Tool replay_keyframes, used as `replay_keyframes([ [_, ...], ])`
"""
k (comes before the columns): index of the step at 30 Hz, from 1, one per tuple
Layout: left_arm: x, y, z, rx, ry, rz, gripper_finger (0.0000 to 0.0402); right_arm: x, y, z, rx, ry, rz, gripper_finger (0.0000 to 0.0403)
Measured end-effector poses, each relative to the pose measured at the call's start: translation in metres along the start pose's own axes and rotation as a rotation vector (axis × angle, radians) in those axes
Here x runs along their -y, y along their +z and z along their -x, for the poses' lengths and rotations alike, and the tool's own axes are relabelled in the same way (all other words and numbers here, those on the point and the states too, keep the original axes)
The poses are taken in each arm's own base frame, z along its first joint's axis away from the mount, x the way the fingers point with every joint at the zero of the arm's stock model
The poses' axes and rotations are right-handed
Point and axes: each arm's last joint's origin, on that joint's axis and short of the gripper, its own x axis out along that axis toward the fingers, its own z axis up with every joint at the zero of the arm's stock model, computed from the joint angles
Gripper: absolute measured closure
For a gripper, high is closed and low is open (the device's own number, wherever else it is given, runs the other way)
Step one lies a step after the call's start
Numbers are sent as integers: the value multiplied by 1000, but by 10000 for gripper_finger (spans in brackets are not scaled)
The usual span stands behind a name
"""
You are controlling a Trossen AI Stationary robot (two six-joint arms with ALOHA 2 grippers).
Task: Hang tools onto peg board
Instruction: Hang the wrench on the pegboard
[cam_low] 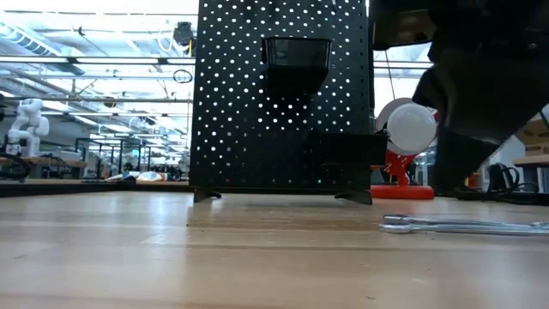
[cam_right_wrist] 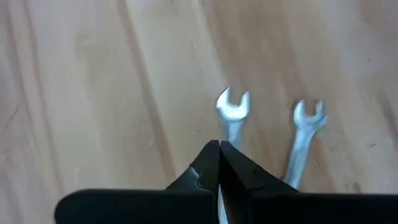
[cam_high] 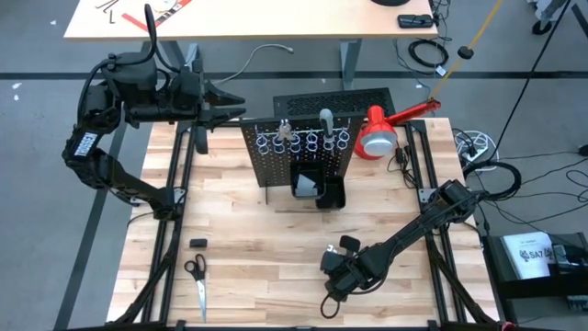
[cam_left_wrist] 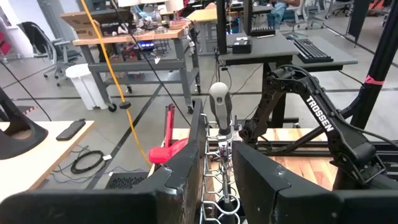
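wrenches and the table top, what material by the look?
Wrenches: likely bare steel, given the bright silver sheen and open-end heads. Table top: looks like wood, pale planks with visible grain and seams, dull finish. The right gripper has its fingers shut on nothing, above the wrenches.

Peg board upright, right gripper seemingly low

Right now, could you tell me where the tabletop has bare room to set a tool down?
Bare wood lies between the peg board and the scissors, and along the table middle. It is crowded near the right gripper, fingers shut on nothing above two wrenches.
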Motion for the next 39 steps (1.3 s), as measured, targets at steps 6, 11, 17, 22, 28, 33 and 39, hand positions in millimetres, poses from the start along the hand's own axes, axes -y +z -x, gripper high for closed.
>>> replay_keyframes([
  [6,0,0,0,0,0,2,297,0,0,0,-3,2,25,389],
  [11,0,0,0,0,0,2,297,2,2,0,-9,-2,33,323],
  [17,0,0,0,0,0,2,297,13,-5,-10,-64,-36,34,242],
  [22,0,0,0,0,0,2,297,21,-11,-21,-103,-17,17,233],
  [28,0,0,0,2,0,1,297,24,-15,-26,-90,20,23,249],
  [33,0,0,0,2,0,1,297,30,-18,-30,-120,6,18,292],
  [39,0,0,0,2,0,3,297,32,-19,-32,-126,1,19,391],
])
